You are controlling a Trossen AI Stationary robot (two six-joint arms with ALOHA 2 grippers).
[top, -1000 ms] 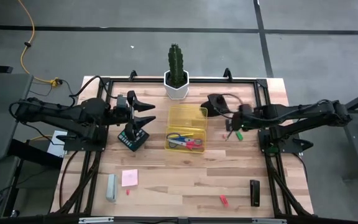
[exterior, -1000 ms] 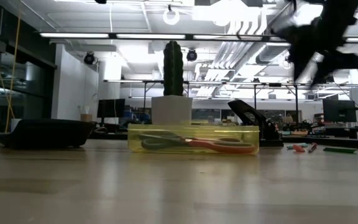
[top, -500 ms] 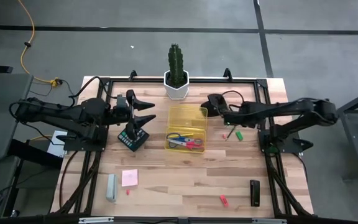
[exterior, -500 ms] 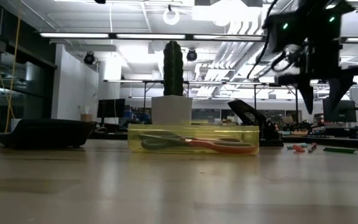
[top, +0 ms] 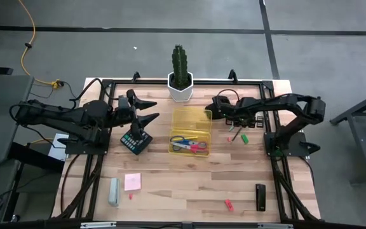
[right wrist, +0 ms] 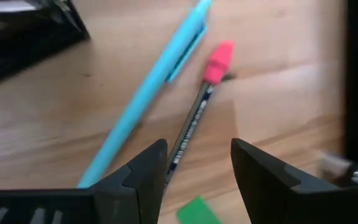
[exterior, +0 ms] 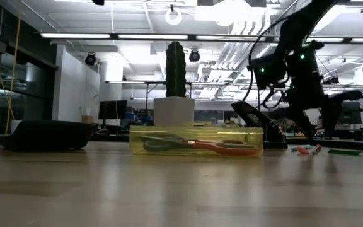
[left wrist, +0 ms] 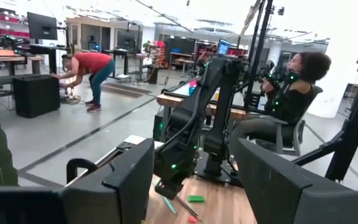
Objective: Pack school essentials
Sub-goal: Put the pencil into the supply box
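My right gripper [right wrist: 197,155] is open and points down just above a light blue pen [right wrist: 148,93] and a thin pencil with a red end [right wrist: 194,118]. Both lie flat on the table beside a small green piece [right wrist: 197,211]. Its fingers stand either side of the pencil's shaft without touching it. In the high view this gripper [top: 235,126] is right of the yellow box [top: 191,121], where the blue-handled and red-handled scissors [top: 189,144] lie. The pink sticky-note pad [top: 132,182] lies near the front left. My left gripper [top: 149,110] waits open, left of the box.
A cactus in a white pot [top: 180,79] stands at the far edge and a black stapler [top: 218,107] just beyond my right gripper. A black calculator [top: 136,142], a pale stapler [top: 114,191], small red pieces [top: 229,204] and a black bar [top: 260,197] lie about. People show in the room behind.
My right gripper has come down from high above the table to just over the pen and pencil, shifting slightly toward the table's right as the arm folded. It stays open. Nothing on the table has moved.
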